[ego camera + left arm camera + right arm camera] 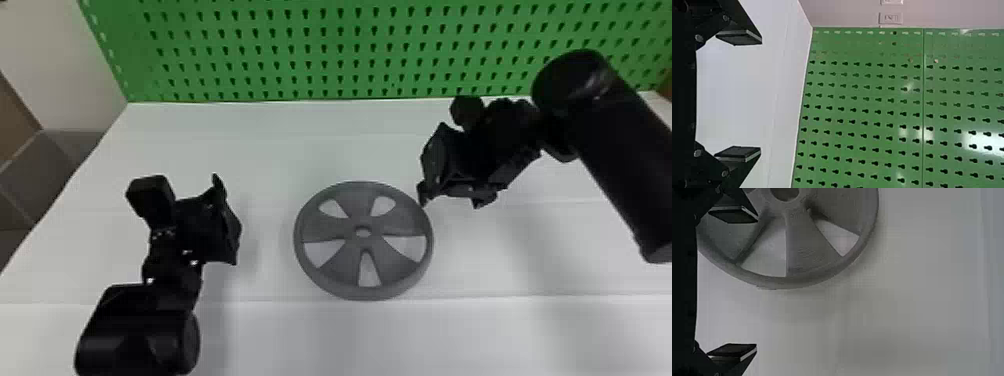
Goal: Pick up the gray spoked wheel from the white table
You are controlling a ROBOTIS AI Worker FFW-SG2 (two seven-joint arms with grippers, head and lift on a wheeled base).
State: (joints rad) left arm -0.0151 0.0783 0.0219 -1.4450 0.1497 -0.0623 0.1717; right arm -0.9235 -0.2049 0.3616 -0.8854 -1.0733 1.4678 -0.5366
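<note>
Gray spoked wheel (327, 277) is lying flat on the white table (280, 340), roughly between the two grippers, which I'd guess is so either arm can get at its rim. Left gripper (761, 95) is off to the wheel's left, fingers spread wide with nothing between them, probably just on standby. Right gripper (756, 283) is by the far right part of the rim, also wide open and empty: one finger sits over the spokes, the other out past the edge, so my bet is it's lining up to straddle the rim. Can't tell if it's touching, tbh. Behind it all is a green pegboard (350, 50), seemingly just a backstop.
</note>
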